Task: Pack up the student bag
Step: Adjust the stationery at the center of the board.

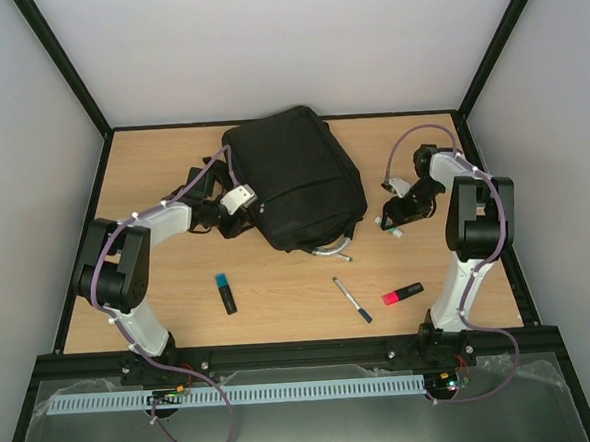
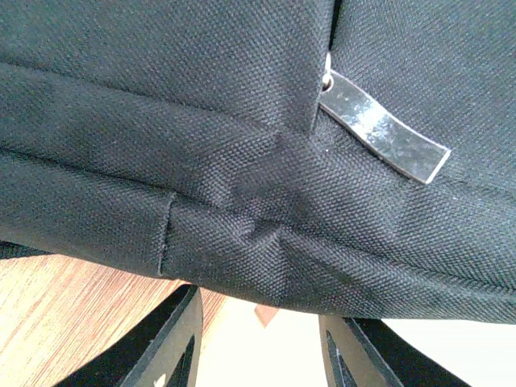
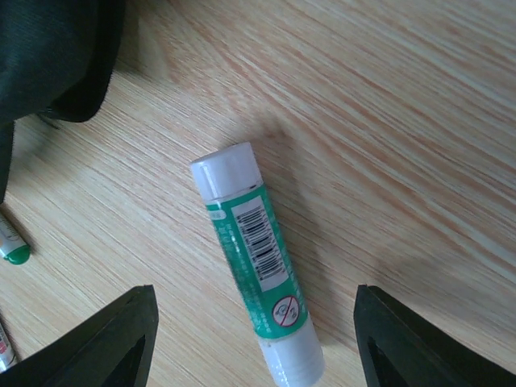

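The student bag [image 1: 292, 176], a large black backpack, lies flat in the middle of the table. My left gripper [image 1: 236, 211] is at its left edge. In the left wrist view the bag's fabric [image 2: 201, 121] fills the frame, with a shiny zipper pull [image 2: 383, 137]. The left gripper [image 2: 262, 302] is open, its fingers apart just under the bag's seam. My right gripper [image 1: 391, 223] hovers to the right of the bag. It is open [image 3: 256, 330] and straddles the lower end of a green and white glue stick [image 3: 256, 270] lying on the wood.
A black marker with a blue cap [image 1: 225, 293], a pen [image 1: 352, 300] and a red highlighter [image 1: 403, 294] lie near the front of the table. A green-tipped pen [image 3: 12, 246] lies by the bag's corner [image 3: 48, 56]. Side walls enclose the table.
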`<control>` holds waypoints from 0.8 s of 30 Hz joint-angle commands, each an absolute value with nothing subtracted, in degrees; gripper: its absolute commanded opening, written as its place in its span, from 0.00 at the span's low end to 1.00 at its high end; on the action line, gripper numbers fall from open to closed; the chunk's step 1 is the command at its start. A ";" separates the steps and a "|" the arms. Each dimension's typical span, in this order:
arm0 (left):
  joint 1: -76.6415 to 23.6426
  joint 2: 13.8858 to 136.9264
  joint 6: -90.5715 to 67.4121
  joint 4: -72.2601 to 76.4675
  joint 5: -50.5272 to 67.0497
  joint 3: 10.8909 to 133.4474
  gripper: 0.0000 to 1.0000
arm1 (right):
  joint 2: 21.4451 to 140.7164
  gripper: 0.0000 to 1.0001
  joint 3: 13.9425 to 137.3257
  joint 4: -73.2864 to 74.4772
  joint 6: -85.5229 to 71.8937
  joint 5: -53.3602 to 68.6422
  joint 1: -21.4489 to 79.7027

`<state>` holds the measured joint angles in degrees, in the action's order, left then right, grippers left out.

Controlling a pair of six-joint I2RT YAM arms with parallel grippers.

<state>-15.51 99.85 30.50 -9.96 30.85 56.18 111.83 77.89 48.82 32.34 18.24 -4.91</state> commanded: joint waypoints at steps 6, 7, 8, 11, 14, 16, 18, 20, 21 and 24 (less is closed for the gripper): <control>-15.56 99.24 30.75 -10.77 32.17 55.70 0.42 | 114.00 0.67 76.87 50.29 32.65 19.05 -4.86; -15.60 99.23 30.83 -10.87 32.24 55.63 0.42 | 113.77 0.67 76.95 50.40 32.66 19.16 -4.84; -15.58 99.18 30.91 -11.04 32.25 55.55 0.42 | 113.58 0.67 77.31 50.74 32.55 19.23 -4.83; -15.03 98.31 32.36 -12.45 34.33 55.21 0.44 | 111.89 0.67 80.45 52.48 31.78 20.49 -4.83; -12.75 97.31 35.35 -15.79 39.85 55.03 0.47 | 109.74 0.68 86.79 54.46 29.38 23.32 -4.83; -11.32 96.61 36.26 -17.17 40.97 54.95 0.50 | 109.09 0.69 92.24 55.01 27.43 25.41 -4.71; -10.08 96.10 37.11 -17.66 40.81 54.49 0.51 | 109.16 0.69 97.92 55.93 26.30 27.05 -3.83; -9.42 96.27 37.88 -17.45 40.07 54.17 0.50 | 109.33 0.70 102.66 56.41 26.66 27.42 -1.10; -9.33 96.56 38.22 -17.41 39.88 54.14 0.50 | 109.34 0.70 104.67 56.36 27.16 27.39 0.38; -9.45 97.75 38.07 -16.47 41.16 54.46 0.49 | 109.61 0.69 109.22 54.25 27.90 27.68 5.20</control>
<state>-9.17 97.69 35.79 -16.21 37.74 55.09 111.02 103.98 52.27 27.99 24.34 -1.21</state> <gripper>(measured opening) 0.495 0.696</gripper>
